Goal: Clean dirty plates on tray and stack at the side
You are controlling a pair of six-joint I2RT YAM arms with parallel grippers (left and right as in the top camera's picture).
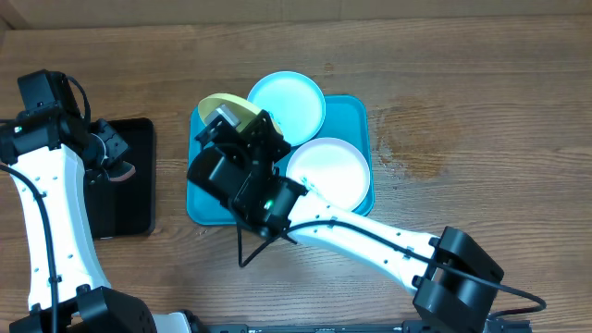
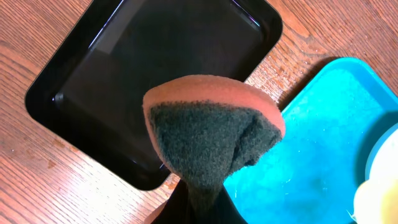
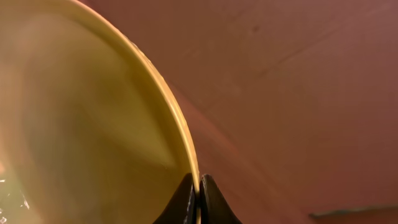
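Right wrist: right end effector (image 3: 199,198) pinches yellow-green plate (image 3: 93,124).

The left arm (image 1: 42,213) rises on the 9 o'clock side of the overhead view and bends toward 3 o'clock at its top. The left gripper (image 2: 196,208) is squeezed tight on a sponge (image 2: 211,143). The right arm (image 1: 370,236) reaches from 5 o'clock toward 10 o'clock. The right gripper (image 3: 199,198) has its fingers (image 3: 183,208) pinched on the rim of the yellow-green plate (image 3: 81,124).

A black tray (image 1: 129,199) on the wooden table (image 1: 462,74), a green-and-orange sponge (image 2: 211,143) apparently over its corner.
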